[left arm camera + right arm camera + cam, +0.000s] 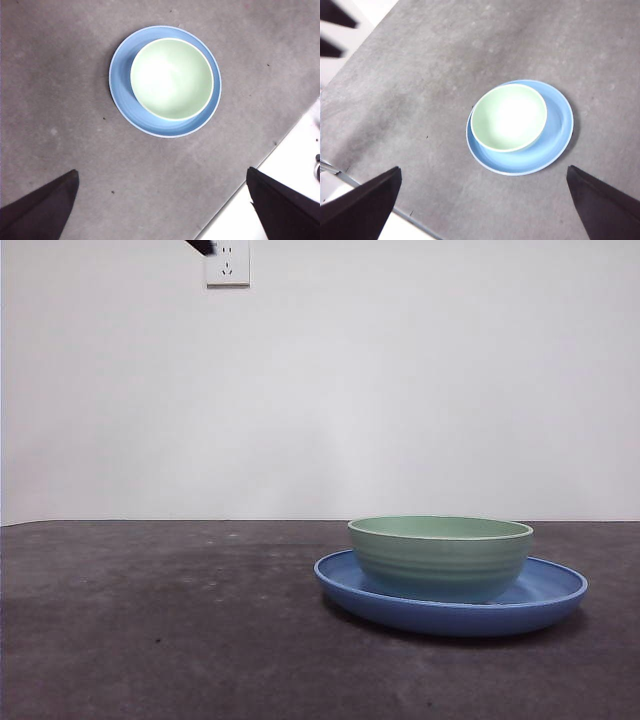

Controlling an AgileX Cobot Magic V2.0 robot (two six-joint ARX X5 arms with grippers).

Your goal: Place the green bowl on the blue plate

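Matte grey table (150, 630); ridged green bowl (440, 558) upright on glossy blue plate (560, 590); both hands spread, empty.

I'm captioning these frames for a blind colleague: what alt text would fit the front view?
A pale green bowl sits upright inside a wide blue plate on a dark grey table, right of centre. Behind is a plain white wall with a socket near the top edge, where a black tip of an arm shows.

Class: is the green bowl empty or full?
Empty. Both wrist views look down into the green bowl on the blue plate; only its bare pale inside shows.
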